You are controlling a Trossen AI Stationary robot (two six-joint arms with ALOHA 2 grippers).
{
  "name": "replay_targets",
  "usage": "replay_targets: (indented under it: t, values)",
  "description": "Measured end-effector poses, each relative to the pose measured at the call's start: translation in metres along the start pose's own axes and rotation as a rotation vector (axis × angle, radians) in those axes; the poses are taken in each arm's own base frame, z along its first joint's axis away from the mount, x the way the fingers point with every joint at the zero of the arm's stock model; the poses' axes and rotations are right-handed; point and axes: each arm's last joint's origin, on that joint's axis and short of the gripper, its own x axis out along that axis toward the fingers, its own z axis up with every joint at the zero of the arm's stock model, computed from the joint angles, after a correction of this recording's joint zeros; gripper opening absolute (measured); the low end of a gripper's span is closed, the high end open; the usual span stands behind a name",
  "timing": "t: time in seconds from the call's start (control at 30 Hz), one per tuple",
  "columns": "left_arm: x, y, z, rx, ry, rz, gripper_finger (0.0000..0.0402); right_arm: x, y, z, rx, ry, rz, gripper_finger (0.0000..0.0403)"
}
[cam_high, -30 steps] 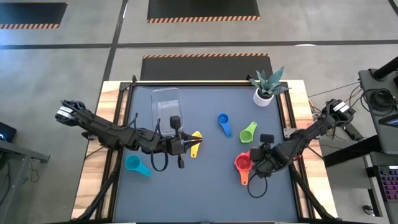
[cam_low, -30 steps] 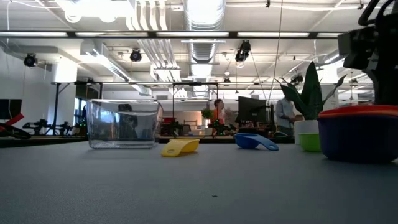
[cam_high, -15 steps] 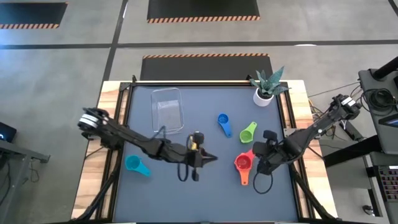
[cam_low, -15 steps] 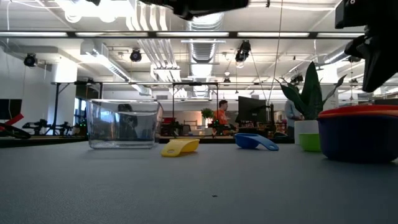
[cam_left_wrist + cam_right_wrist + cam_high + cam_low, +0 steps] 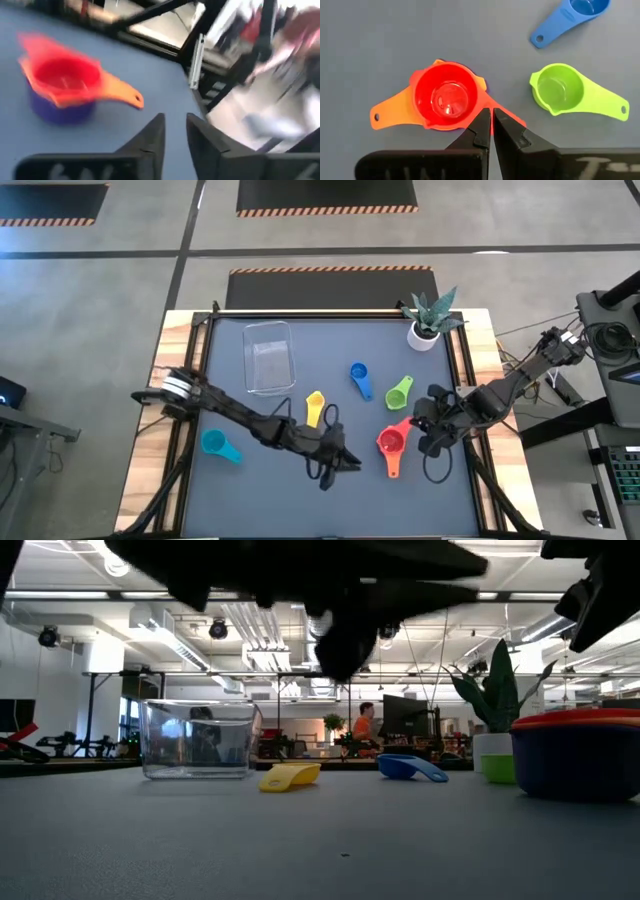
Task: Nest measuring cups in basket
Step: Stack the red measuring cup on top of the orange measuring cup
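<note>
The cups are being gathered into one stack. The red stack (image 5: 390, 442) sits toward the tabletop's right edge; the basket (image 5: 269, 356) is near its far edge. The left gripper (image 5: 345, 461) hovers beside the stack, jaws slightly spread, holding nothing. The right gripper (image 5: 424, 430) waits with jaws pressed together. Next, probably grab another cup.

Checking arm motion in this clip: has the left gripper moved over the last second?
Yes. In the high view the left gripper has travelled from beside the small yellow plastic measuring cup toward the table's near edge, closer to the nested red-and-orange cup stack.
</note>
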Motion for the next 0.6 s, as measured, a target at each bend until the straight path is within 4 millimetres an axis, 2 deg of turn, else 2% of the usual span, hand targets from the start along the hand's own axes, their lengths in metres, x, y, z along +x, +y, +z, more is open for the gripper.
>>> replay_targets:
  t: [0.17,0.23,0.33,0.47,0.6]
  values:
    - [0.02,0.014,-0.011,-0.456,-0.099,-0.091,0.0156,0.002,0.002,-0.001,-0.033,0.025,0.007,0.0008]
    - [0.032,0.02,-0.019,-0.548,-0.111,-0.102,0.0188,0.003,0.002,-0.001,-0.036,0.042,0.02,0.0008]
    - [0.056,0.022,-0.028,-0.591,-0.1,-0.123,0.0223,0.004,0.002,-0.002,-0.033,0.055,0.021,0.0008]
    - [0.08,0.025,-0.034,-0.635,-0.088,-0.153,0.0236,0.004,0.002,-0.003,-0.034,0.065,0.016,0.0008]
    - [0.091,0.032,-0.042,-0.715,-0.1,-0.131,0.023,0.004,0.002,-0.003,-0.045,0.086,0.034,0.0008]
